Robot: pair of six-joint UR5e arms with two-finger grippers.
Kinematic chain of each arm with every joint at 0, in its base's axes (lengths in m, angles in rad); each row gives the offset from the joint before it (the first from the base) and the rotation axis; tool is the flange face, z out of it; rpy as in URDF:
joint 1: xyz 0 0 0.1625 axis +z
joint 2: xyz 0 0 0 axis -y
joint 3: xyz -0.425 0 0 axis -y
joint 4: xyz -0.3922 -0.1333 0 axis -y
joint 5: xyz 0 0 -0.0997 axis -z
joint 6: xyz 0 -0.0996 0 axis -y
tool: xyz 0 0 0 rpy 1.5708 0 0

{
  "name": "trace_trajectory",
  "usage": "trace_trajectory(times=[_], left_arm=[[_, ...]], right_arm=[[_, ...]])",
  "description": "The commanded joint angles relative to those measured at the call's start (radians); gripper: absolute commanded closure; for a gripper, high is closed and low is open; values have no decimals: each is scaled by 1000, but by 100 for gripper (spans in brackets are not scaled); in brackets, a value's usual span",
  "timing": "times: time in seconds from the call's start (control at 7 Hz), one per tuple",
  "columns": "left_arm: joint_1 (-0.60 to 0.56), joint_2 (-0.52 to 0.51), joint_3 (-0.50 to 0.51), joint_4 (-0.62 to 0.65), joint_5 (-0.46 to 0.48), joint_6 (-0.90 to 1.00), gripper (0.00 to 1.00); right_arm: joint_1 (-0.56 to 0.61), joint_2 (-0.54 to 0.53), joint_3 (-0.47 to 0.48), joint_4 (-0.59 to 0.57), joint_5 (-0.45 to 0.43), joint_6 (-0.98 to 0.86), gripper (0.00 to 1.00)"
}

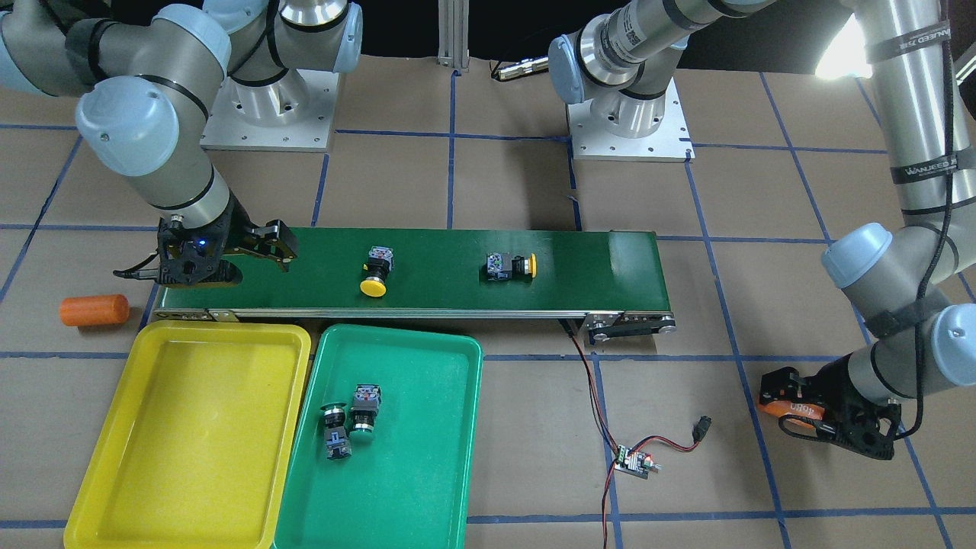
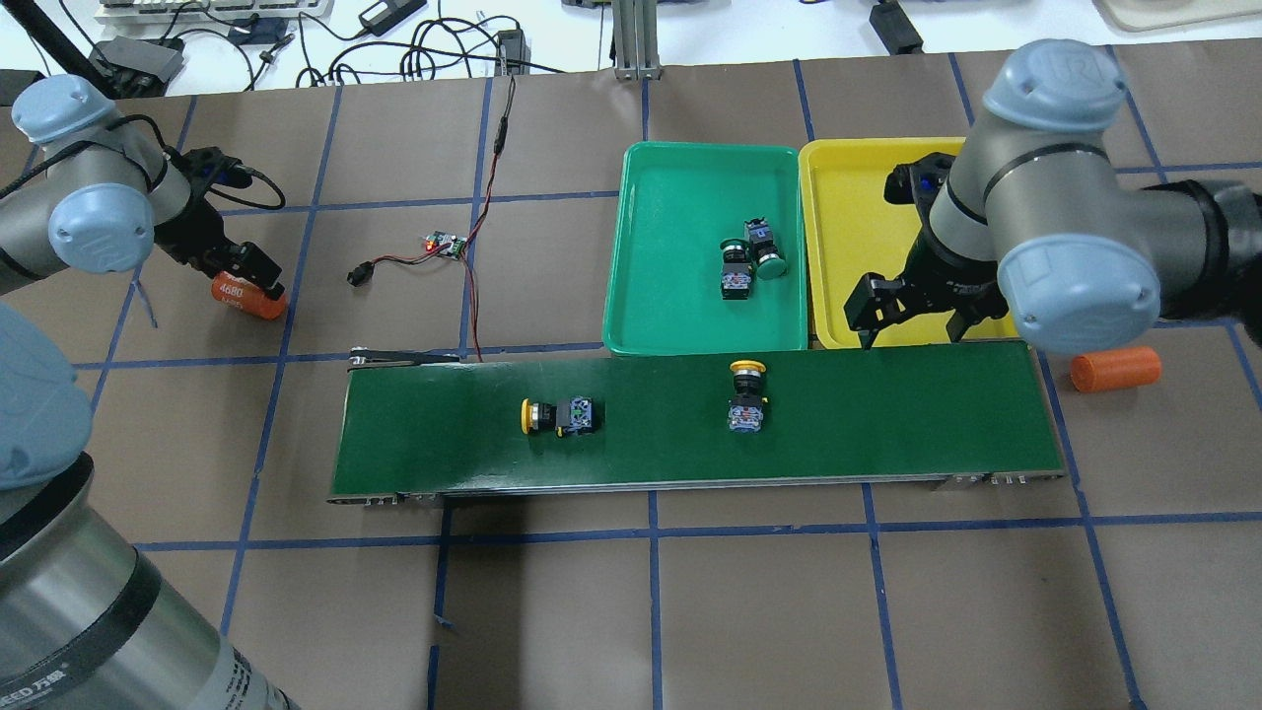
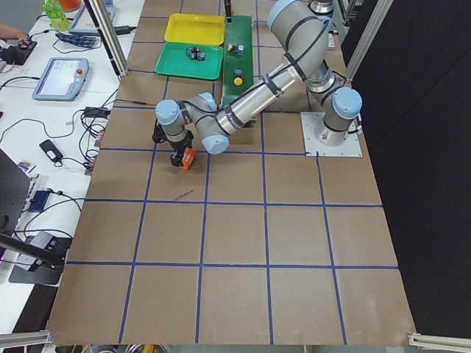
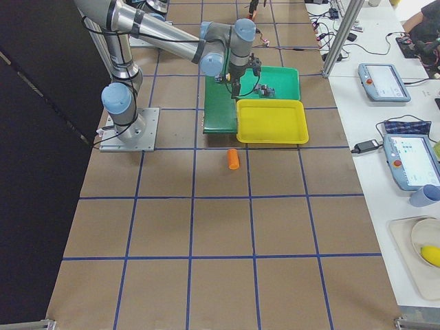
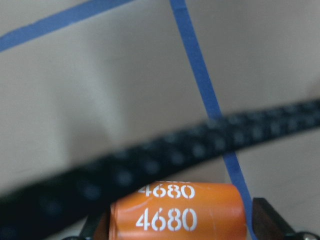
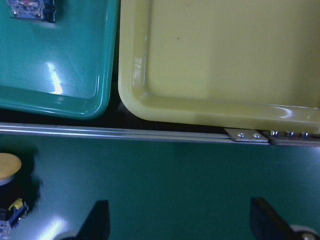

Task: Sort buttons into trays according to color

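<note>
Two yellow buttons (image 1: 375, 273) (image 1: 509, 266) lie on the dark-green conveyor belt (image 1: 595, 267); they also show in the overhead view (image 2: 746, 390) (image 2: 557, 415). Two green buttons (image 1: 336, 432) (image 1: 364, 415) lie in the teal tray (image 1: 427, 488). The yellow tray (image 1: 191, 442) beside it holds nothing. My right gripper (image 1: 258, 259) hangs open and empty over the belt's end next to the trays, with its fingers (image 6: 100, 222) spread above the belt. My left gripper (image 1: 789, 412) is far from the belt, low over the table, open around an orange cylinder (image 5: 180, 212) marked 4680.
A second orange cylinder (image 1: 94, 309) lies on the table beyond the belt's end near the yellow tray. A small controller board (image 1: 633, 461) with red and black wires lies between the belt and my left gripper. Blue tape lines grid the brown table.
</note>
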Motion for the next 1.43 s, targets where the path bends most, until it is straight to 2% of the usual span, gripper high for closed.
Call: trace_trajectory(times=[0.0, 0.14, 0.29, 0.57, 0.71, 1.0, 1.29], left_arm=[[0, -2, -12, 15, 0, -10, 17], [0, 16, -9, 9, 5, -67, 75], [-26, 57, -9, -49, 8, -200, 84], [-111, 224, -24, -254, -8, -412, 85], [-192, 313, -91, -265, -8, -522, 85], [-320, 453, -267, -241, -9, -714, 86], [-411, 515, -389, -126, -11, -804, 86]], right_arm=[[8, -28, 73, -58, 5, 41, 0], [19, -25, 73, -58, 14, 86, 0], [32, -24, 64, -58, 3, 92, 0], [34, -22, 71, -60, 6, 101, 0], [35, -24, 70, -58, 11, 106, 0], [37, -22, 71, -58, 17, 136, 0], [106, -19, 62, -61, 17, 240, 0]])
